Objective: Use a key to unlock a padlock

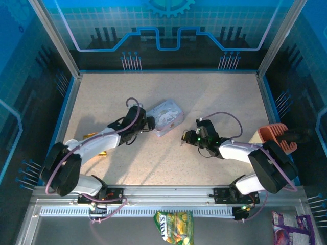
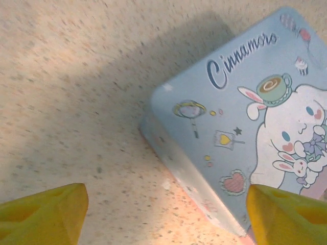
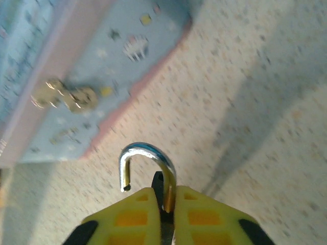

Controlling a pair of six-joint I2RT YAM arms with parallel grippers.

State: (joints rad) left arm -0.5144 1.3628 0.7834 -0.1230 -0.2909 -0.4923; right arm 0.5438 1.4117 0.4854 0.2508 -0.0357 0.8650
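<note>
Table (image 1: 214, 102): closed pale blue cartoon tin (image 1: 168, 116) sits mid-table between both arms; contents hidden. Left gripper (image 2: 164, 201) spread wide, holding nothing, at the tin's left corner. Right gripper (image 3: 163, 196) just right of the tin, pressed together on the padlock (image 3: 158, 184). Its long axis runs along the fingers, body buried between them. Shackle (image 3: 148, 152) sticks out towards the tin with its free end hanging loose, so it looks popped open. Key: can't locate. Small metal piece (image 3: 64, 97) on the tin's side, key or clasp, can't tell.
</note>
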